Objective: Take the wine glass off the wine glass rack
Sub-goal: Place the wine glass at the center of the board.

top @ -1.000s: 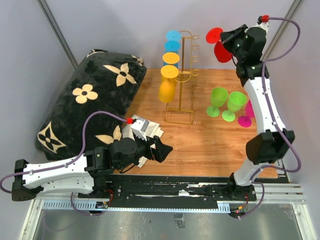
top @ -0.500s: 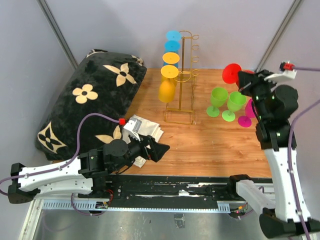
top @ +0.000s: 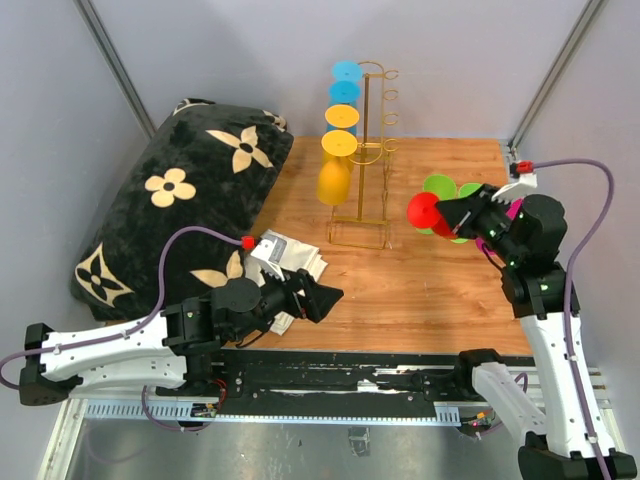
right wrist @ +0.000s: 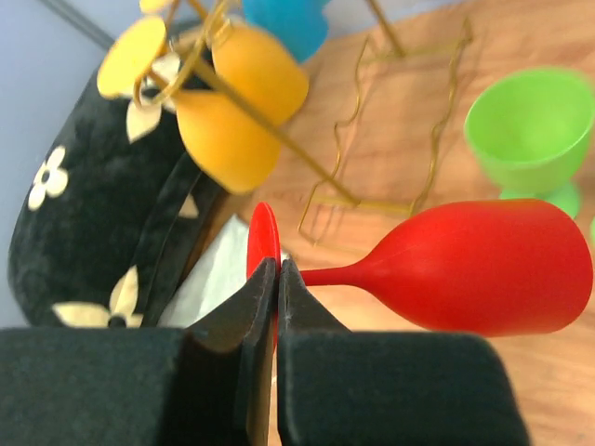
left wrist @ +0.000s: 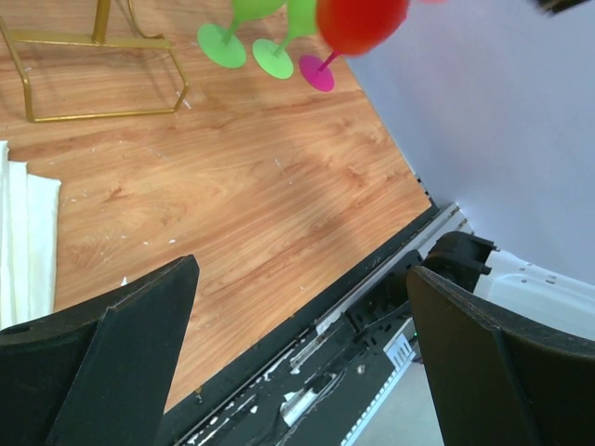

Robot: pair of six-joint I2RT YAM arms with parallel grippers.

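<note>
Clearance is seen from above between the red wine glass [top: 424, 210] and the wine glass rack [top: 366, 150]: the glass is held tilted over the table [top: 400, 290], right of the rack, by the right gripper [top: 447, 213]. The left gripper [top: 328, 298] is kept raised beside a white cloth [top: 290, 255]. In the left wrist view its fingers [left wrist: 130, 344] are spread wide, nothing between them. In the right wrist view the fingers [right wrist: 232, 334] are pinched on the glass's foot.

High rear overhead view; two close, low wrist views; wine glass rack [top: 365, 150] common to all.
</note>
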